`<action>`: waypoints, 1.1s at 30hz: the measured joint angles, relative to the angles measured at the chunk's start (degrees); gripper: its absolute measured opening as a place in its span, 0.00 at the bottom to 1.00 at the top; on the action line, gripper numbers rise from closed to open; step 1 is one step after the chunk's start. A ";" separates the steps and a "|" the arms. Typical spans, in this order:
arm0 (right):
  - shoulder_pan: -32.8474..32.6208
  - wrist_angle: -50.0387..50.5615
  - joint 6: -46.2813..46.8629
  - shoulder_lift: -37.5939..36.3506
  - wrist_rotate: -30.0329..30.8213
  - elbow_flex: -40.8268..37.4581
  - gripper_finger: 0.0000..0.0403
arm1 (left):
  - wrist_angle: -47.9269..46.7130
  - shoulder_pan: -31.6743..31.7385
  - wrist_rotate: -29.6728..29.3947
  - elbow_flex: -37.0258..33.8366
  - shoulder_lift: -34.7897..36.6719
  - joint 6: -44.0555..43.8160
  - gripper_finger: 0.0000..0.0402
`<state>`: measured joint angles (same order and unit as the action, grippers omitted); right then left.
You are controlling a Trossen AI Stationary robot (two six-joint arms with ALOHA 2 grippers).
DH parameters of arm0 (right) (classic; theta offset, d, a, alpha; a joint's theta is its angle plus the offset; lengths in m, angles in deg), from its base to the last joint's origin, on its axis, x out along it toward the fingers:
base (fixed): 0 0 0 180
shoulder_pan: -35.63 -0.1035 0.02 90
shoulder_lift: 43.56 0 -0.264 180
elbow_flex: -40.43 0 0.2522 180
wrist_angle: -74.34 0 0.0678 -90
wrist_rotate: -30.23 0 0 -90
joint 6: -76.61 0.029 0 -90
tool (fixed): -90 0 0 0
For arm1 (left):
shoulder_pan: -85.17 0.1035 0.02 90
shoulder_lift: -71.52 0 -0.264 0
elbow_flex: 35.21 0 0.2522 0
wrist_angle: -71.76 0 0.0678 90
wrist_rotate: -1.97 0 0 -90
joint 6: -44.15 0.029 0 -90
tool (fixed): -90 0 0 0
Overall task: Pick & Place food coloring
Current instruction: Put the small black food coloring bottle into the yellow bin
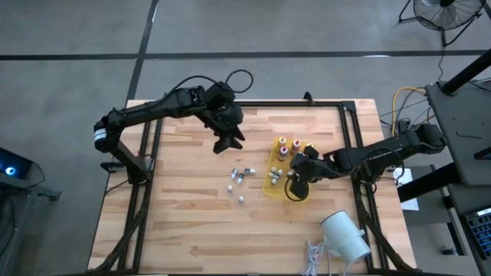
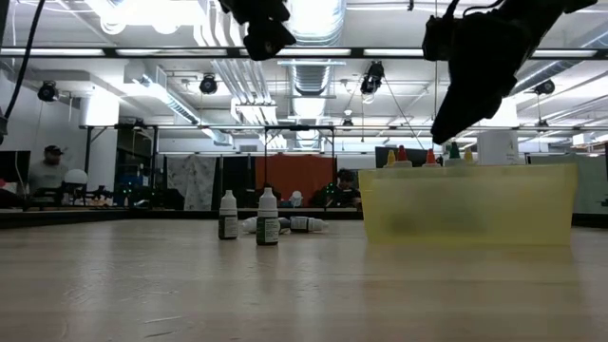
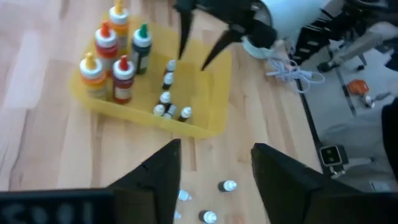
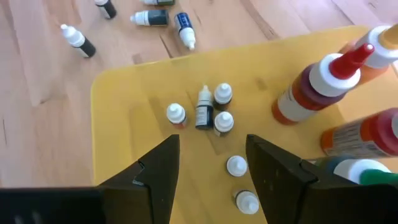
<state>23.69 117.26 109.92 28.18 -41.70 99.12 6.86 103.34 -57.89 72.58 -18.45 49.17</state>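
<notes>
since its fingers stand apart with nothing between them, the right gripper (image 4: 205,180) looks to have just let a vial go; it hangs over the yellow tray (image 4: 124,93), where small vials (image 4: 214,112) cluster beside the taller colored-top bottles (image 3: 115,59). the left gripper (image 3: 214,177), jaws also spread and empty, hovers above the loose vials (image 1: 242,178) left on the table (image 1: 184,215) beside the tray (likely lining up the next pick). a white cylinder (image 1: 345,236) lies near the table's edge.
</notes>
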 joint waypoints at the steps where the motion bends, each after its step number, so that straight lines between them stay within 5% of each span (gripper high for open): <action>1: 0.00 0.00 -0.03 0.02 0.06 0.00 0.44 | 0.05 -0.40 0.03 -0.28 0.33 0.35 0.38; 9: -0.02 -3.07 0.03 0.66 0.08 -0.01 0.43 | 0.11 -1.74 0.01 -2.79 3.42 -0.22 0.03; 16: -0.04 -6.49 -0.27 0.66 0.10 0.00 0.43 | 9.25 -2.34 -0.05 -11.09 9.44 -4.17 0.00; 33: 0.00 -8.61 -0.04 0.66 0.10 -0.04 0.42 | 37.84 -10.27 -5.80 -47.38 29.03 -24.38 0.00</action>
<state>23.69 108.66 109.89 28.84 -41.60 99.08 44.70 93.07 -63.69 25.19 10.58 24.79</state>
